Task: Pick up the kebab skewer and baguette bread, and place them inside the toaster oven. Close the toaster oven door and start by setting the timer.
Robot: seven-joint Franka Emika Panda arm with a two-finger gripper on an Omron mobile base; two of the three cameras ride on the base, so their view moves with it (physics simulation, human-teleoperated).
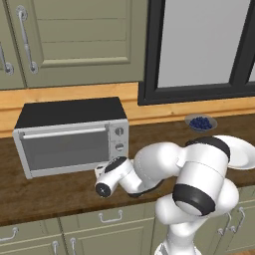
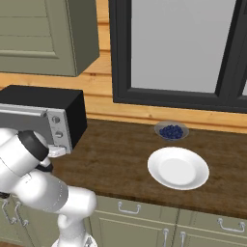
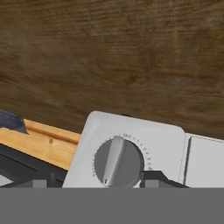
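Observation:
The toaster oven (image 1: 69, 119) stands on the wooden counter at the left, and the toaster oven door (image 1: 64, 147) is shut against its front. My gripper (image 1: 101, 170) is at the bottom of the knob column on the oven's right side, below the two upper knobs (image 1: 119, 132). In the hand view a grey dial knob (image 3: 118, 162) on the oven's white panel (image 3: 166, 140) sits between my fingertips (image 3: 154, 178). The jaws stand open on either side of it, the right tip close to its edge. From the right, my gripper (image 2: 57, 151) meets the oven (image 2: 53, 103) front. The kebab skewer and baguette bread are hidden.
A white plate (image 1: 241, 152) (image 2: 178, 168) lies on the counter to the right of the arm. Behind it a small bowl of dark blue berries (image 1: 200, 122) (image 2: 171, 130) sits below the window. Cabinet doors hang above the oven and drawers run below the counter edge.

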